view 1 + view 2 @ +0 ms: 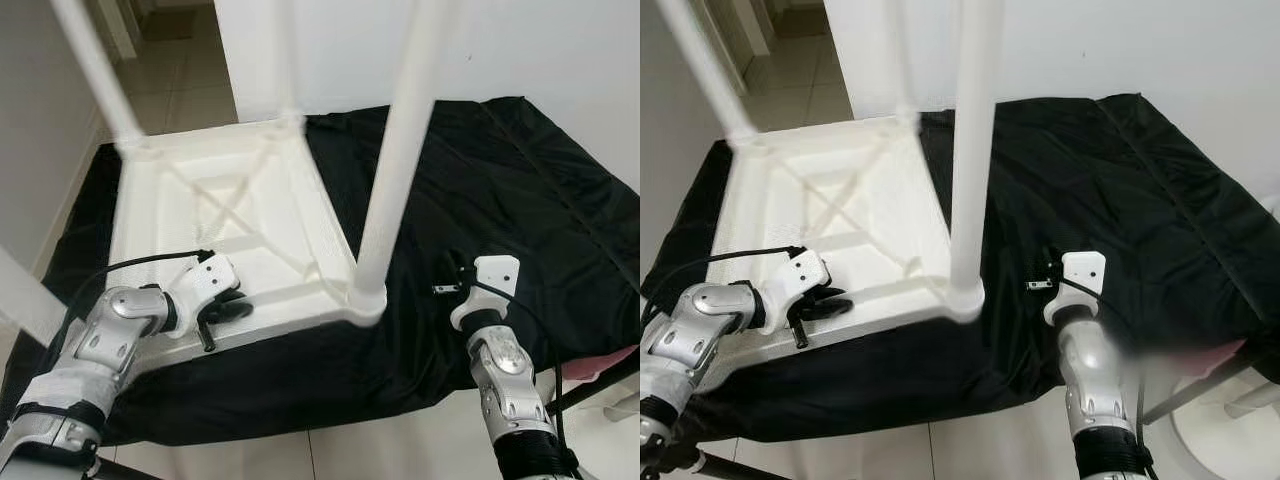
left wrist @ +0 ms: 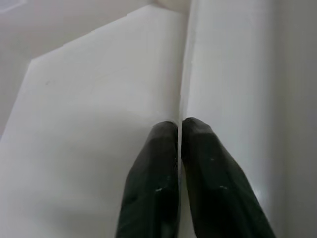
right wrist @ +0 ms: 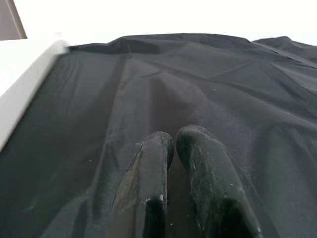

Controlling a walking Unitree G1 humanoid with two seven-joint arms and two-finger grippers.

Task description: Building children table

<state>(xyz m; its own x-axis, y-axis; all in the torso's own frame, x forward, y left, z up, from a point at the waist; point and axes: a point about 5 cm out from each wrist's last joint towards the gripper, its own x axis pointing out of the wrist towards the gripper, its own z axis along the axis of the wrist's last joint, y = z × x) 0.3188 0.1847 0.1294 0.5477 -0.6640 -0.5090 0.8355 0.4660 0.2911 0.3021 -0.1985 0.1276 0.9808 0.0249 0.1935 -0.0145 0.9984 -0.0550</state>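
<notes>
The upturned white children's table (image 1: 230,215) lies on the black cloth's (image 1: 500,180) left half, probably light, stiff and slick, best held by a leg (image 1: 395,150), with left gripper (image 2: 179,130) closed on its near rim and right gripper (image 3: 172,139) closed over cloth.

Occlusions and cropped regions around the upturned white table (image 1: 230,215) on the black-draped surface (image 1: 520,180).

I see all of its upright legs cut off by the upper frame edge, the near leg (image 1: 400,140) included, while another leg (image 1: 22,300) at the left margin is blurred and cropped. The right end effector (image 3: 171,141) has its fingers closed together, their bases cut by the wrist picture's edge; in the head views I find it hidden behind its white wrist mount (image 1: 495,275). A pink object (image 1: 600,365) under the cloth's right edge is too cropped and blurred for me to identify.
</notes>
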